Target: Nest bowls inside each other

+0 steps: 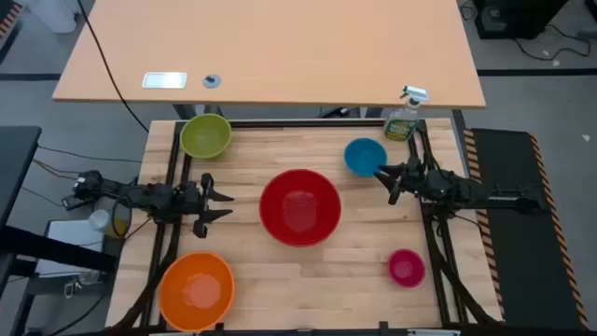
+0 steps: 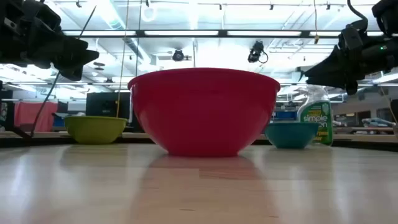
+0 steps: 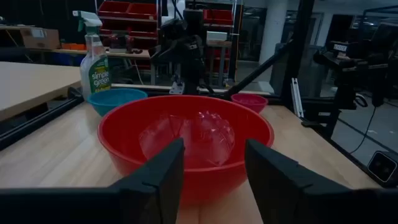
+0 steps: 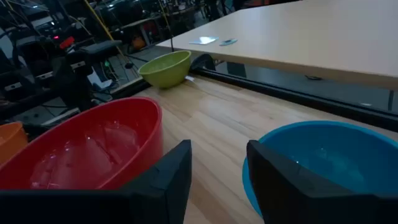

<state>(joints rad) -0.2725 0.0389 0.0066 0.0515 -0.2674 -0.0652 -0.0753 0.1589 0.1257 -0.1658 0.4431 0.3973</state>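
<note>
Five bowls stand apart on their bases on the wooden table point(image 1: 252, 271): a large red bowl point(image 1: 299, 206) in the middle, an orange one point(image 1: 196, 290) at the near left, a yellow-green one point(image 1: 205, 135) at the far left, a blue one point(image 1: 365, 156) at the far right and a small magenta-pink one point(image 1: 406, 268) at the near right. My left gripper point(image 1: 224, 202) hovers open left of the red bowl point(image 3: 186, 140), fingers level toward it. My right gripper point(image 1: 384, 183) hovers open at the near right edge of the blue bowl.
A green spray bottle point(image 1: 403, 117) stands at the table's far right corner, behind the blue bowl. A larger light desk point(image 1: 280, 47) lies beyond the far edge. Black frame rails point(image 1: 173, 187) run along the table's left and right sides.
</note>
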